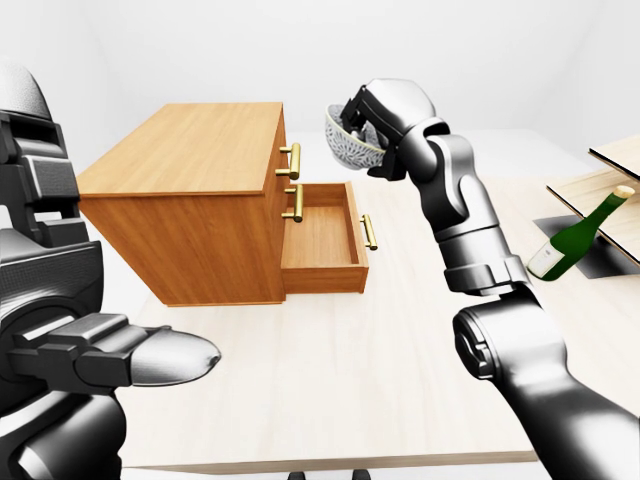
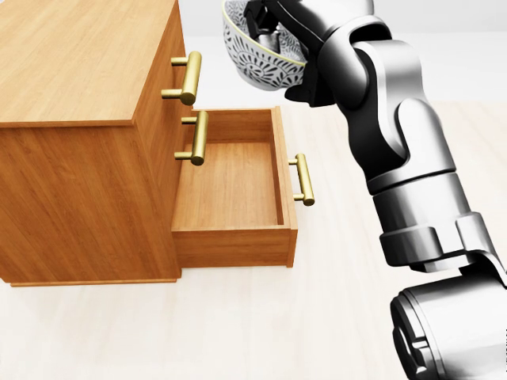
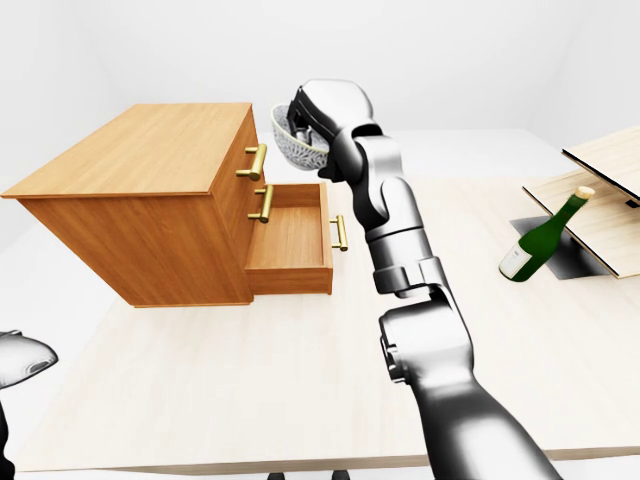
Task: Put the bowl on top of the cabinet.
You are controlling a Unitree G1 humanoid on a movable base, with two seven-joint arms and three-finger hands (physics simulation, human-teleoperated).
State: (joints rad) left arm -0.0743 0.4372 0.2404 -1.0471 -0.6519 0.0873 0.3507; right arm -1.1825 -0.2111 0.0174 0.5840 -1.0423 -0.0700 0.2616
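Right hand (image 2: 317,32) pinching rim of tilted white patterned ceramic bowl (image 2: 257,59), fingers dipping inside, hovering right of wooden cabinet (image 2: 71,63), over its pulled-out drawer (image 2: 230,182). Left hand (image 1: 150,355) empty.

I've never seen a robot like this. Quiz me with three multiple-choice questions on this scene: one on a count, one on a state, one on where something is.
1. How many brass handles does the cabinet show?
A. one
B. three
C. five

2. What state is the lowest drawer in?
A. shut
B. pulled out, holding a bottle
C. pulled out, empty

3. Where is the bowl?
A. inside the drawer
B. flat on the cabinet's top
C. in the air, gripped by the right hand, beside the cabinet's upper edge

Answers: B, three gold bars line the cabinet's face. C, only bare wood shows inside it. C, fingers clamp its rim and it rests on no surface.
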